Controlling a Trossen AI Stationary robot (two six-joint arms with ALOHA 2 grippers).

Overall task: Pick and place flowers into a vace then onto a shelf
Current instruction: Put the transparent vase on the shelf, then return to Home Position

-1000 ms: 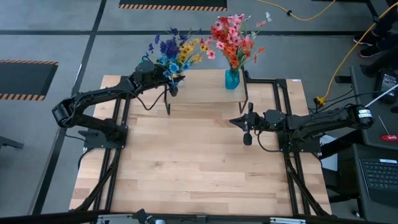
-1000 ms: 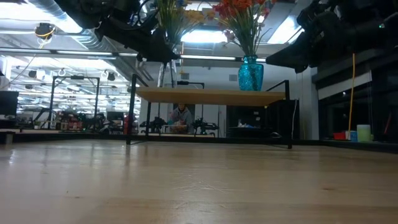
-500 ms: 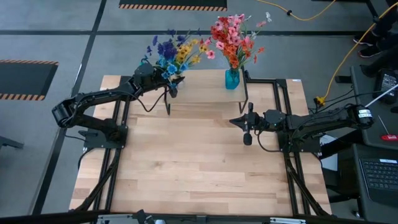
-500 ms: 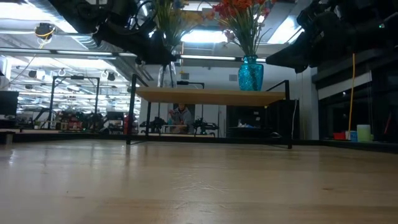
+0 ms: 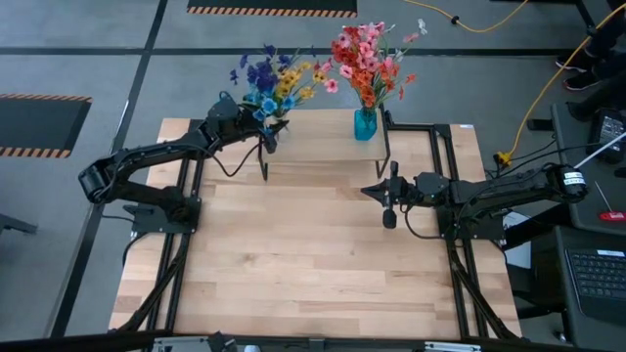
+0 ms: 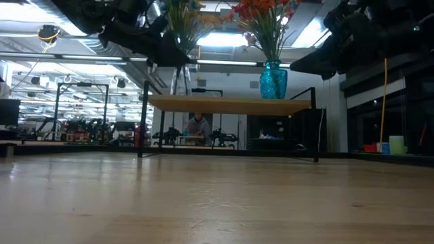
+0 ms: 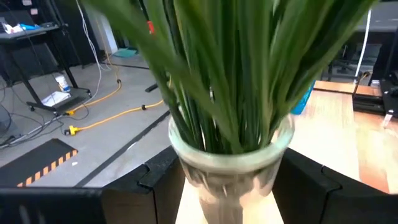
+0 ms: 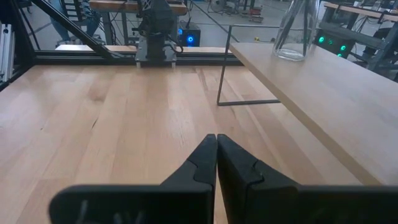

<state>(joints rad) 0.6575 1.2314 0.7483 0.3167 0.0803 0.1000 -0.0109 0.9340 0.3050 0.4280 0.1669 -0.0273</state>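
Observation:
A clear glass vase [image 7: 230, 155] holding green stems with blue and yellow flowers [image 5: 274, 83] stands upright on its base at the left end of the shelf [image 5: 323, 147]. My left gripper [image 5: 264, 132] is level with it, open, one finger on each side of the glass. A blue vase [image 5: 365, 124] with red and pink flowers [image 5: 367, 59] stands on the shelf farther right. My right gripper [image 5: 366, 191] hovers shut over the table in front of the shelf, holding nothing. My left gripper has one finger [image 7: 158, 180] at each side of the clear vase's body, coming level from the table's left. I cannot tell whether they touch the glass. The vase stands upright on the shelf.
The shelf's thin black legs [image 6: 144, 118] stand on the far part of the table. The wide wooden tabletop [image 5: 313, 254] lies in front of it. A person [image 6: 196, 125] is in the room behind. Cables run over the floor beyond the far edge.
In the low view my left gripper has eased back a little toward the table's left, baring more of the clear vase. The vase stays upright on the shelf.

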